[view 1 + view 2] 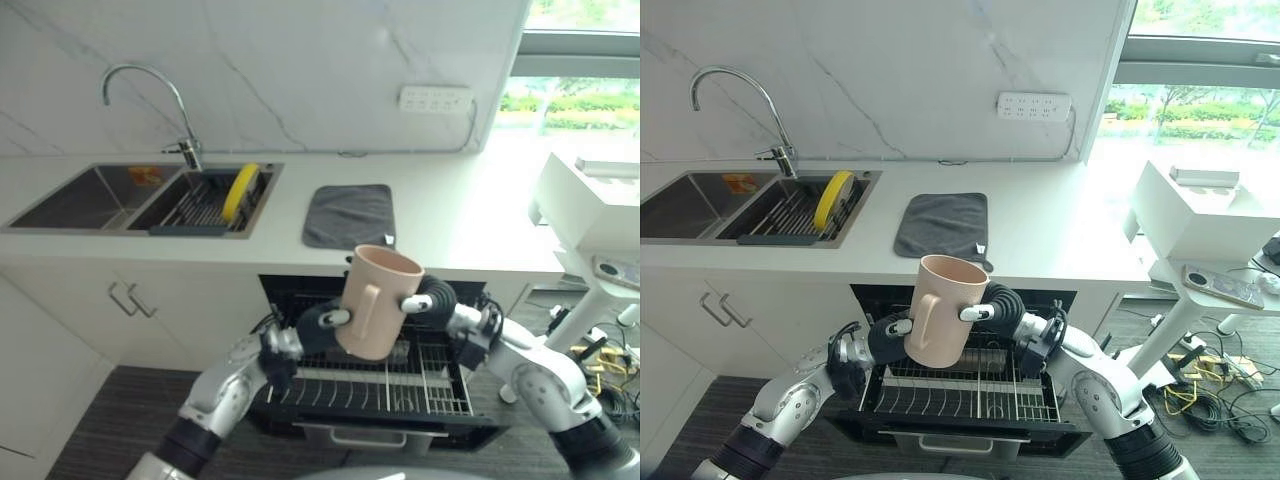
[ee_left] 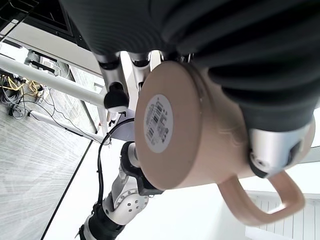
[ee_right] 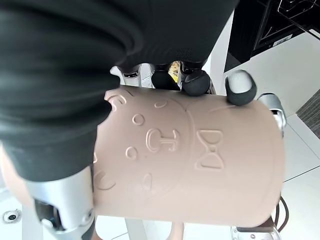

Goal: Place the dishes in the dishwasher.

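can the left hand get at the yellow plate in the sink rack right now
Probably not. The left hand is curled round the pink mug, shared with the right hand above the dishwasher rack. The yellow plate stands unobstructed but far off.

Mug (image 1: 376, 300) hides rack (image 1: 430, 375) middle (dishwasher interior dark); sink (image 1: 70, 195) cut by frame edge.
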`<state>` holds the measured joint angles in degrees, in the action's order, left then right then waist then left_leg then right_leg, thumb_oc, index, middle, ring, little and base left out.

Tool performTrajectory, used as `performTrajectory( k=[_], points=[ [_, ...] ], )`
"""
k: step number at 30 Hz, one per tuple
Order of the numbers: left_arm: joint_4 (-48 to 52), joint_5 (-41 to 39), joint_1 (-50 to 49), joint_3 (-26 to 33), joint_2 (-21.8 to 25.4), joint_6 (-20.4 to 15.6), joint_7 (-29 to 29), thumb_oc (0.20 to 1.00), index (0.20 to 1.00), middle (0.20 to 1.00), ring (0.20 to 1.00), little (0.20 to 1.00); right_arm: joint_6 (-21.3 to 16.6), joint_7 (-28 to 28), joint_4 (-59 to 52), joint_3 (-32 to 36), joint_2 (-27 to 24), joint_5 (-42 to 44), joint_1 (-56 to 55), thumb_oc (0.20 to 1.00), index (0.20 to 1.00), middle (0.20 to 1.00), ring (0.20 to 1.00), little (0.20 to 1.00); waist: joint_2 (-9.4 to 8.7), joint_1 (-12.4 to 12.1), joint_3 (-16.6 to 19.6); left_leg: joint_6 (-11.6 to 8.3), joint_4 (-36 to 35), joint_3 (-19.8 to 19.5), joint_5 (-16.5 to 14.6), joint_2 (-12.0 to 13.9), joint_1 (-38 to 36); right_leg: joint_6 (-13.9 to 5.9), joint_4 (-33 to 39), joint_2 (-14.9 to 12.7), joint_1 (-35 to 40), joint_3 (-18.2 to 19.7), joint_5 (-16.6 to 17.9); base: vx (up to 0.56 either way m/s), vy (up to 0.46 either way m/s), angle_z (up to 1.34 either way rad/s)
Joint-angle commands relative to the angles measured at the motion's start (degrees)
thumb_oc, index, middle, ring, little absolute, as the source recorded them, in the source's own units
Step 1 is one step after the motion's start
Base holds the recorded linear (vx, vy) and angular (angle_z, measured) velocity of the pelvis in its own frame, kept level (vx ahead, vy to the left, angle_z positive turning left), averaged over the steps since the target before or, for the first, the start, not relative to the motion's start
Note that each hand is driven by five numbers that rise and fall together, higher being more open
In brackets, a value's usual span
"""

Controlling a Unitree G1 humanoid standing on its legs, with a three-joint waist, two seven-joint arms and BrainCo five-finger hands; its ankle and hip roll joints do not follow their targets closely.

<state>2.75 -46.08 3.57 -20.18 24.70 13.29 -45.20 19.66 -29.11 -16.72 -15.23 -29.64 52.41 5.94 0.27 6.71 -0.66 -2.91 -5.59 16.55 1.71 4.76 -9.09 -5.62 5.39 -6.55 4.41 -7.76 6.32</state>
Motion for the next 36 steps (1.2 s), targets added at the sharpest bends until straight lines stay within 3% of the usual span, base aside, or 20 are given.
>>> performTrajectory(
  k=[1, 6, 7, 8, 9, 10, 32, 36],
  points=[
    [-1.13, 1.42, 3.40, -1.53, -1.21, -1.81, -0.15, 0.200, 0.200, 0.200, 0.200, 0.200, -2.92, -4.47, -5.16, -1.41, 5.45, 4.08, 6.87, 1.000, 1.000, 1.000, 1.000, 1.000, -0.49, -0.92, -0.44, 0.22, 0.59, -1.75, -0.18, 0.95, 0.41, -1.95, -0.39, -1.38, 2.26, -0.58, -1.96, 0.00, 0.000, 0.00],
    [-1.27, 1.27, 3.49, -1.53, -1.16, -1.79, -0.12, 0.200, 0.200, 0.200, 0.200, 0.200, -2.85, -4.97, -4.95, -1.34, 5.39, 4.13, 6.65, 1.000, 1.000, 1.000, 1.000, 1.000, -0.54, -0.87, -0.46, 0.23, 0.59, -1.74, -0.22, 0.98, 0.35, -1.96, -0.39, -1.34, 2.32, -0.53, -2.01, 0.00, 0.000, 0.00],
    [-1.31, 1.34, 3.42, -1.49, -1.17, -1.81, -0.21, 0.200, 0.200, 0.200, 0.200, 0.200, -2.83, -5.01, -5.07, -1.35, 5.42, 4.46, 6.60, 0.573, 0.573, 0.573, 0.573, 0.573, -0.55, -0.86, -0.45, 0.23, 0.59, -1.73, -0.21, 0.99, 0.33, -1.96, -0.39, -1.33, 2.33, -0.49, -2.02, 0.00, 0.000, 0.00],
    [-1.36, 1.41, 3.39, -1.44, -1.17, -1.82, -0.35, 0.200, 0.200, 0.200, 0.200, 0.200, -2.92, -5.03, -5.18, -1.32, 5.45, 4.50, 6.59, 0.467, 0.467, 0.467, 0.467, 0.467, -0.56, -0.86, -0.46, 0.23, 0.59, -1.71, -0.20, 1.00, 0.33, -1.96, -0.39, -1.34, 2.34, -0.49, -2.02, 0.00, 0.000, 0.00],
    [-1.35, 1.47, 3.43, -1.52, -1.22, -1.83, -0.26, 0.200, 0.200, 0.200, 0.200, 0.200, -3.07, -5.11, -5.30, -1.29, 5.45, 4.48, 6.64, 0.266, 0.266, 0.266, 0.266, 0.266, -0.58, -0.84, -0.50, 0.22, 0.59, -1.69, -0.19, 1.00, 0.33, -1.97, -0.39, -1.33, 2.34, -0.46, -1.99, 0.00, 0.000, 0.00],
    [-1.37, 1.47, 3.50, -1.68, -1.29, -1.88, -0.09, 0.200, 0.200, 0.200, 0.200, 0.200, -3.35, -5.19, -5.27, -1.34, 5.50, 4.42, 6.87, 0.200, 0.200, 0.200, 0.200, 0.200, -0.58, -0.81, -0.50, 0.24, 0.59, -1.64, -0.20, 0.98, 0.28, -1.96, -0.39, -1.32, 2.36, -0.47, -1.99, 0.00, 0.000, 0.00],
    [-1.50, 2.18, 3.07, -1.45, -2.16, -1.75, -0.13, 0.200, 0.200, 0.200, 0.200, 0.200, -10.69, -3.99, -5.93, -0.89, 7.44, 3.39, 6.05, 0.200, 0.200, 0.200, 0.200, 0.200, -0.23, -0.34, -0.46, 0.54, 0.59, -1.08, -0.37, 0.81, 0.19, -2.10, -0.39, -1.46, 1.93, -0.05, -1.70, 0.00, 0.002, -0.02],
    [-2.00, 1.26, 2.89, -0.92, -2.52, -1.03, 2.73, 0.200, 0.200, 0.200, 0.200, 0.200, -12.58, -3.56, -5.59, -0.72, 8.06, 2.95, 6.18, 0.200, 0.200, 0.200, 0.200, 0.200, -0.15, -0.46, -0.45, 0.58, 0.59, -1.06, -0.34, 0.76, 0.22, -2.10, -0.39, -1.46, 1.93, -0.14, -1.67, 0.00, 0.000, 0.00]
  ],
)
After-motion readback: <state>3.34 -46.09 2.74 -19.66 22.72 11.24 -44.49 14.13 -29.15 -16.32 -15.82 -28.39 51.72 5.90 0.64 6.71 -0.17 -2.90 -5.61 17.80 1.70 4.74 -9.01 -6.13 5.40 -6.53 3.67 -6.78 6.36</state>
